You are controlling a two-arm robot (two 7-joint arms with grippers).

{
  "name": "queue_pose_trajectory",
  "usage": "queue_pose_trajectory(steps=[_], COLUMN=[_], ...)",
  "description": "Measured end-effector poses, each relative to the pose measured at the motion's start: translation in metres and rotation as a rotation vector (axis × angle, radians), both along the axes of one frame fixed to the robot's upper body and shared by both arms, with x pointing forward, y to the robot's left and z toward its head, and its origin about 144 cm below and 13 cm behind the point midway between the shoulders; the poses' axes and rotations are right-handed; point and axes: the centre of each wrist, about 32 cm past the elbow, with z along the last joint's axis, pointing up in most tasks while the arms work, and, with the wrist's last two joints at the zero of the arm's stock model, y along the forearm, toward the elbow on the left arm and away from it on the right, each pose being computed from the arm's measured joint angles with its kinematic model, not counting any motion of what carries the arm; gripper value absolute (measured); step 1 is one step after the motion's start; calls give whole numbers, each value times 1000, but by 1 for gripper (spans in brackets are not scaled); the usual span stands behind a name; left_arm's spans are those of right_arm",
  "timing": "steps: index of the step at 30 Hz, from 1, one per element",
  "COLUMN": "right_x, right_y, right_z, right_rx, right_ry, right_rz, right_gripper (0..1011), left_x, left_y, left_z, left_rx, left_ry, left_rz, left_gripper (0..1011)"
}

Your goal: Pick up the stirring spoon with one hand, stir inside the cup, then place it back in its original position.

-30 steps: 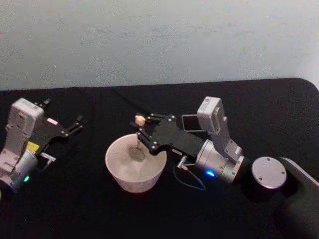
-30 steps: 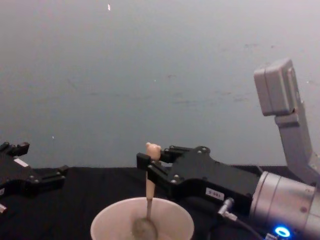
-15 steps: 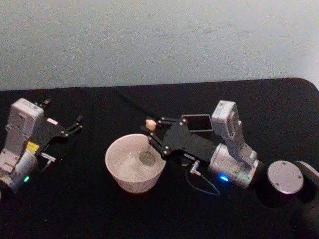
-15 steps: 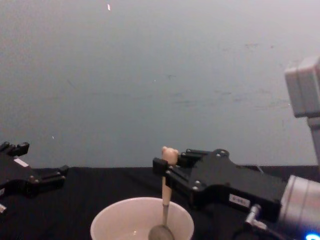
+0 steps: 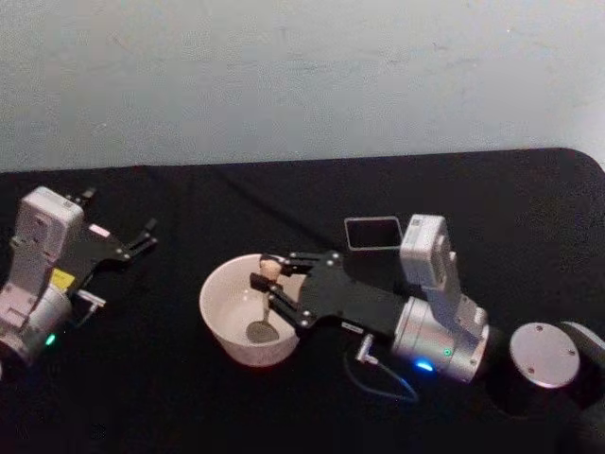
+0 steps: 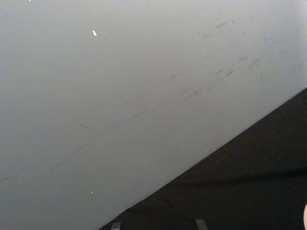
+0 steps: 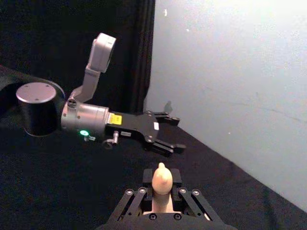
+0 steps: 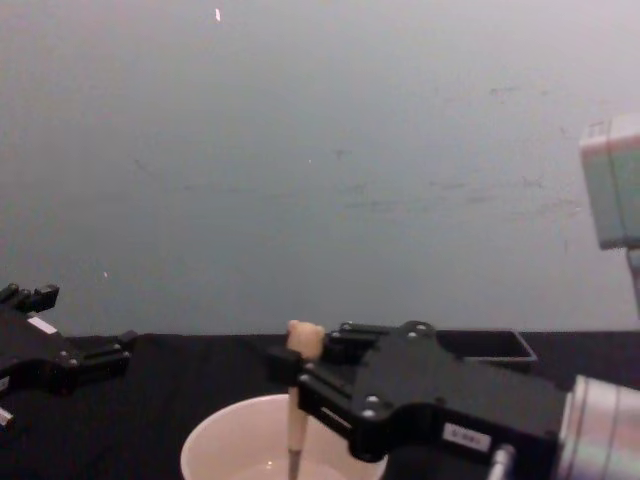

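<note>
Right pincer (image 5: 269,282): clamped high on the beige handle of the stirring spoon (image 5: 265,305); reached in from the right, over the cup's right rim.
Spoon: roughly upright, metal bowl low inside the cup (image 5: 216,284), toward the near side.
Change: a second before, the spoon bowl sat around the middle of the cup; half a second before, by the right inner wall; it had now swung round to the near side, and the arm had shifted nearer with it.
Meaning: judged a stirring lap under way; return step not started.
Holder box (image 5: 373,233): dark grey, far-right of the cup, beyond the arm, mouth now fully uncovered and empty.
Left pincer (image 5: 144,236): wide, idle at the left over the counter (image 5: 142,397), unmoved.
Next: probably continue the stirring lap, bowl kept low inside the cup.
</note>
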Motion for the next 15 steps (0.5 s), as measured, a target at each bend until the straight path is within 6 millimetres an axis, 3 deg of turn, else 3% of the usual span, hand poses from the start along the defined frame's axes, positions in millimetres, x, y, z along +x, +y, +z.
queue_pose_trajectory(steps=[15], right_x=[22], right_y=[23], right_z=[1], right_rx=[37], right_ry=[5], right_rz=[-94], right_gripper=[212], left_x=[0], left_y=[0], left_z=[0], left_rx=[0], left_ry=[0], left_rz=[0], left_gripper=[1001])
